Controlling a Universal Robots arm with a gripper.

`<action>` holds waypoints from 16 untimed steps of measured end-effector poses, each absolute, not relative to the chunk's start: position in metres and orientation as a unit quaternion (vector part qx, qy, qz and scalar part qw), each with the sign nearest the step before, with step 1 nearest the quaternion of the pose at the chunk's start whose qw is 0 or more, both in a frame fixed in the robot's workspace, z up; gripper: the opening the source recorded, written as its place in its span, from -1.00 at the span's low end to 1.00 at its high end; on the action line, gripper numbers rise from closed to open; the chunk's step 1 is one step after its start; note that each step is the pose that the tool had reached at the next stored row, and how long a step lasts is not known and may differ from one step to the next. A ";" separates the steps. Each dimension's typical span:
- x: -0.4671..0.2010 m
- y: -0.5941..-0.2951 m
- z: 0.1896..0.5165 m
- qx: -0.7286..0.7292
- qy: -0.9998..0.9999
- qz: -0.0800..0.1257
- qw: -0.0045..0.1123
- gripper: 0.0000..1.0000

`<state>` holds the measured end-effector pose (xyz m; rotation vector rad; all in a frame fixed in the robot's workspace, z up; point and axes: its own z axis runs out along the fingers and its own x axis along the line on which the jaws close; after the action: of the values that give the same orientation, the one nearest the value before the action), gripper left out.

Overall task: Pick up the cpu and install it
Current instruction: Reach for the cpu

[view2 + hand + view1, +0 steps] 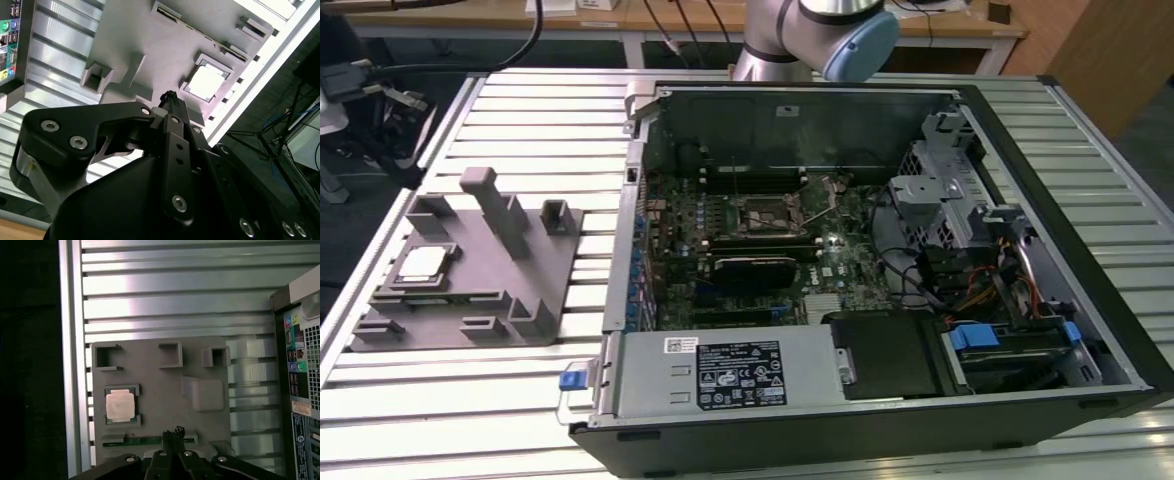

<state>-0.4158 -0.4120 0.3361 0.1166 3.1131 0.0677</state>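
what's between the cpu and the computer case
In the exterior view, the grey tray's upright posts stand between the cpu and the computer case, then a strip of slatted table.

grey tray (540,275) on slatted table (454,400) | open computer case (787,120) just beside tray

The cpu (424,264) had a pale, satiny metal top that caught the light. The tray (480,278) under it looked like matt grey plastic. The table (520,110) was ribbed, brushed metal with a soft glare. The computer case (787,125) showed dull bare sheet metal inside a matt black shell. The gripper (170,96) was matt black, studded with shiny screw heads.
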 end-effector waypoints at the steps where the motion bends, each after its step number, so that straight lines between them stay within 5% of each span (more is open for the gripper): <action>1: -0.417 -0.412 0.334 0.037 0.999 0.022 0.013 -0.79; 16: -0.429 -0.408 0.311 0.037 0.999 0.022 0.013 -0.79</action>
<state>-0.4289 -0.4076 0.3110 0.1162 3.1132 0.0676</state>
